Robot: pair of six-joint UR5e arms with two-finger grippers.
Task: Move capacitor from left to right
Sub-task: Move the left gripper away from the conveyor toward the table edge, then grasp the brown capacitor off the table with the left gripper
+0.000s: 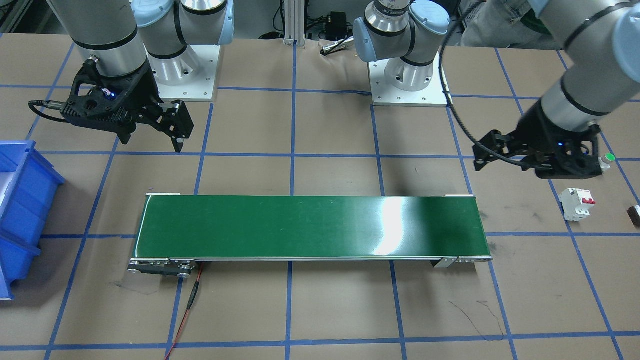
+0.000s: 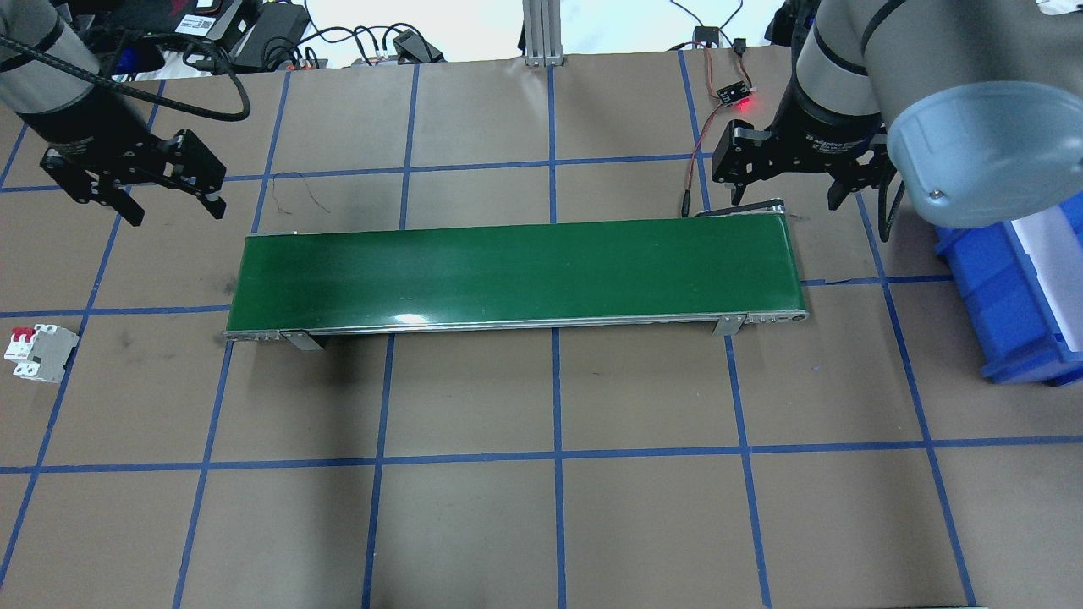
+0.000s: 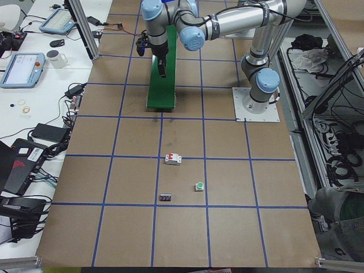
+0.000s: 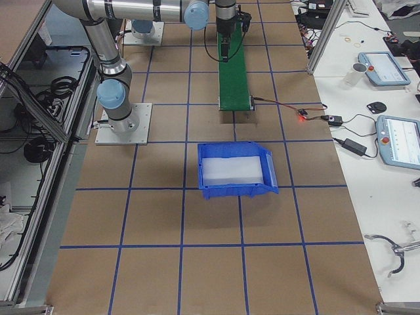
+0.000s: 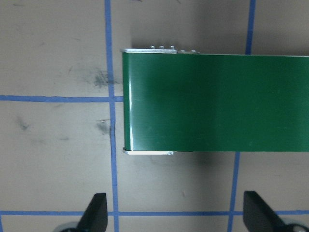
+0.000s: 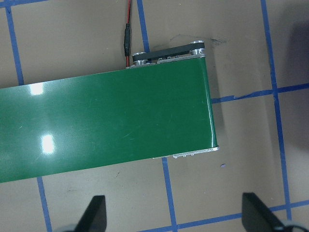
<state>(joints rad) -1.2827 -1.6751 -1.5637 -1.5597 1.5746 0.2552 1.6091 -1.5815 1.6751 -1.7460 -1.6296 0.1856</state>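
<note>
The capacitor (image 1: 634, 215) is a small dark piece lying on the table at the robot's far left; it also shows in the exterior left view (image 3: 166, 197). It is out of the overhead view. My left gripper (image 2: 175, 210) is open and empty, hovering beyond the left end of the green conveyor belt (image 2: 516, 271), well away from the capacitor. Its wrist view (image 5: 176, 215) shows spread fingers and the belt end. My right gripper (image 2: 778, 188) is open and empty above the belt's right end, and its wrist view (image 6: 175, 215) shows the same.
A white breaker with red switches (image 1: 577, 203) and a green-capped button (image 1: 608, 158) lie near the capacitor. A blue bin (image 2: 1015, 288) stands at the robot's right. A red wire (image 2: 698, 161) runs to the belt's right end.
</note>
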